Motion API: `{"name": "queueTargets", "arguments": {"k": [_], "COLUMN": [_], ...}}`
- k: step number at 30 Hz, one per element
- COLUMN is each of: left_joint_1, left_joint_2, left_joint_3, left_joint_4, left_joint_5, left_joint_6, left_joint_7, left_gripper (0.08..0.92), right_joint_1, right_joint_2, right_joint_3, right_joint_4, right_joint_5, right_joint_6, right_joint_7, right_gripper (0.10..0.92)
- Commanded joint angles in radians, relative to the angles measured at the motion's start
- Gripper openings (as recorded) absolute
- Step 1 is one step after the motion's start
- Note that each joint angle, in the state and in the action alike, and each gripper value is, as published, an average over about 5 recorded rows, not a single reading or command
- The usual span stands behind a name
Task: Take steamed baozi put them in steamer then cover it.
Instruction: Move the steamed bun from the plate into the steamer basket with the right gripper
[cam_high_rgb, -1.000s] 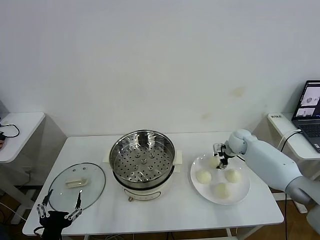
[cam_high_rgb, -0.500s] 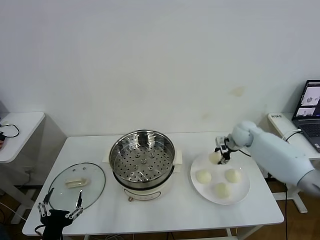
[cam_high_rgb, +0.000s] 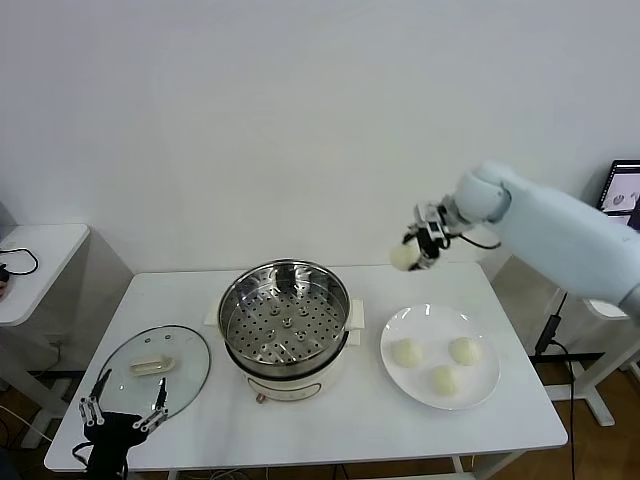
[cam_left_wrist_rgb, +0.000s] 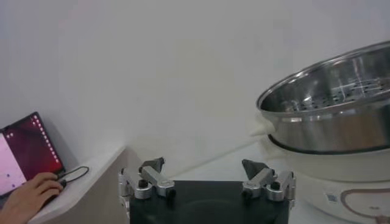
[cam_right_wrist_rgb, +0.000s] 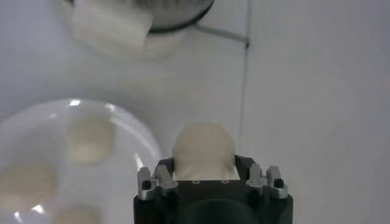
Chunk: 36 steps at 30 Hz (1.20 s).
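Note:
My right gripper (cam_high_rgb: 411, 250) is shut on one steamed baozi (cam_high_rgb: 404, 257) and holds it in the air above the table, between the steamer (cam_high_rgb: 285, 318) and the white plate (cam_high_rgb: 440, 357). The held baozi also shows between the jaws in the right wrist view (cam_right_wrist_rgb: 204, 149). Three baozi lie on the plate (cam_high_rgb: 407, 352) (cam_high_rgb: 465, 350) (cam_high_rgb: 444, 380). The steamer's perforated tray is empty. The cover (cam_high_rgb: 155, 364), glass with a cream handle, lies flat on the table left of the steamer. My left gripper (cam_high_rgb: 121, 412) is open and parked at the table's front left edge.
A small white side table (cam_high_rgb: 35, 260) stands at far left. A laptop (cam_high_rgb: 624, 188) shows at the right edge. In the left wrist view a hand rests by another laptop (cam_left_wrist_rgb: 21, 155). The white wall is close behind the table.
My right gripper has lifted one baozi off the plate and carried it up and left towards the steamer. The left arm has barely moved.

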Motion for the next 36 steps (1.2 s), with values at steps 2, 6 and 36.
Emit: {"name": "queueTargets", "arguments": {"k": [2,6,36], "left_joint_1": [-0.005,-0.010,0.000], "left_joint_2": [0.000,-0.002,-0.012], "left_joint_3": [-0.004,-0.012,-0.040], "left_joint_4": [0.005,0.005,-0.006], "left_joint_5": [-0.002,-0.001,0.001], "left_joint_6": [0.002,0.003,-0.003], "left_joint_7": [0.001,0.001,-0.005], "left_gripper": [0.823,0.823,0.823], "right_joint_1": [0.115,0.098,-0.113], "right_joint_2": [0.243,0.304,0.518], "right_joint_3": [-0.128,-0.180,-0.205], "right_joint_4": [0.022,0.009,-0.350], "right_joint_5": [0.074,0.026,-0.401], "right_joint_6": [0.056,0.134,0.606], "right_joint_7": [0.038,0.055,0.158], "right_gripper": [0.627,0.622,0.638]}}
